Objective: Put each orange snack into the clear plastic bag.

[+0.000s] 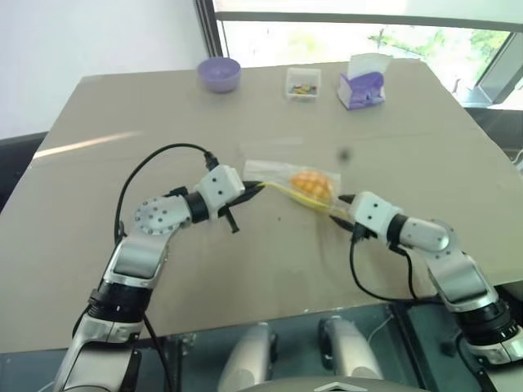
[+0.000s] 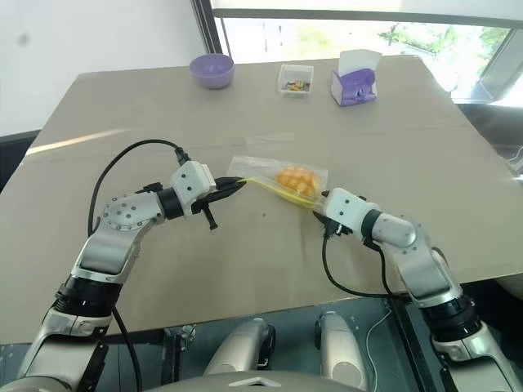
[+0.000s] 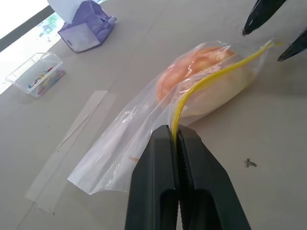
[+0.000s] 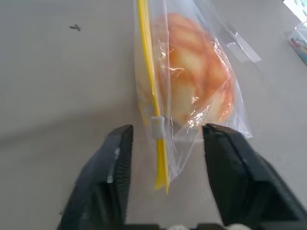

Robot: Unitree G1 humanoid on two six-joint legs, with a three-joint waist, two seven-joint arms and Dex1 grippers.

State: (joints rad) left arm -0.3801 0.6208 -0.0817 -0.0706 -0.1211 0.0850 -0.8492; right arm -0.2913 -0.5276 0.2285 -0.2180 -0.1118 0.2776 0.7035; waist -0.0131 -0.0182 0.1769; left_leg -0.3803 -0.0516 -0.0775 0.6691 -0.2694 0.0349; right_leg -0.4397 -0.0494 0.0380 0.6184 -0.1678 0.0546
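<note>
From the head views, the bag (image 2: 278,183) lies mid-table with the snack (image 2: 296,179) inside, stretched between the left gripper (image 2: 239,183) and the right gripper (image 2: 321,204). Bare table (image 2: 392,147) surrounds it; the bowl (image 2: 212,70), box (image 2: 296,79) and tissue box (image 2: 355,84) stand well apart along the far edge.

In the left wrist view, the left gripper's fingers (image 3: 158,187) are pressed together on the yellow zip strip (image 3: 211,79), with the snack beyond them.

In the right wrist view, the right gripper's fingers (image 4: 108,177) stand apart on either side of the bag's zip end, neither finger touching it; the snack lies just beyond.
</note>
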